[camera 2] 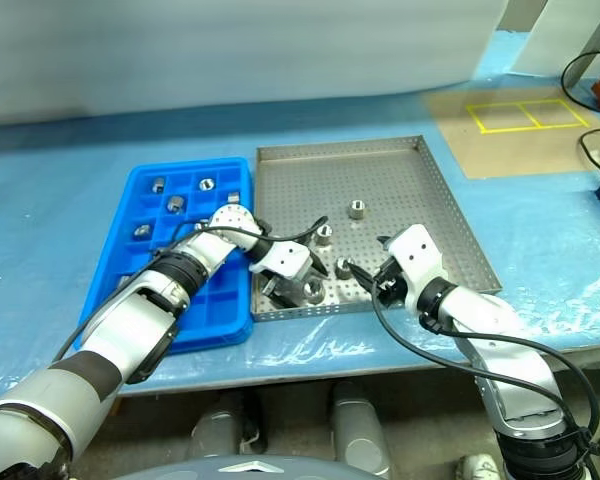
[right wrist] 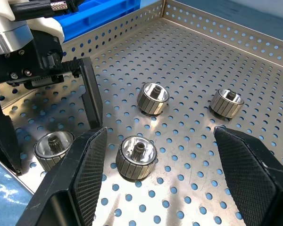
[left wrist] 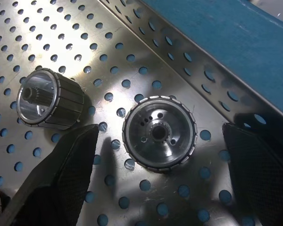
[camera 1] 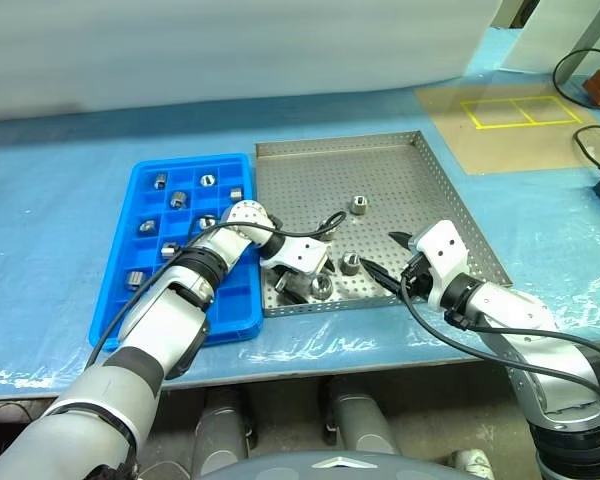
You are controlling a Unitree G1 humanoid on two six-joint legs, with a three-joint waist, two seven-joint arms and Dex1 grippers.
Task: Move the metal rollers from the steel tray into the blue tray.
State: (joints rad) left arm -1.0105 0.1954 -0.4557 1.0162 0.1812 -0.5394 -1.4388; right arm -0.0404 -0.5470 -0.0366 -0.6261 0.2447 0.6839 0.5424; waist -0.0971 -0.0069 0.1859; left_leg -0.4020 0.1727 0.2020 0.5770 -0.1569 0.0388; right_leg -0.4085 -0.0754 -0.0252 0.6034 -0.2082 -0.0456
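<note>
The steel tray (camera 1: 420, 190) lies in the middle of the table, with the blue tray (camera 1: 130, 215) touching its left side. Several metal rollers (camera 1: 178, 199) sit in the blue tray's compartments. My left gripper (camera 1: 306, 280) is open and low over the steel tray's front left corner. Its fingers (left wrist: 61, 174) straddle an upright roller (left wrist: 159, 133). A second roller (left wrist: 49, 99) stands upright close by. My right gripper (camera 1: 387, 257) is open above the tray's front edge. Before it stand three loose rollers (right wrist: 137, 157), (right wrist: 153, 98), (right wrist: 228, 101).
A brown board with a yellow taped rectangle (camera 1: 520, 110) lies at the back right. Black cables (camera 1: 592, 150) run along the right edge of the blue-covered table. A pale sheet (camera 1: 230, 50) closes off the back.
</note>
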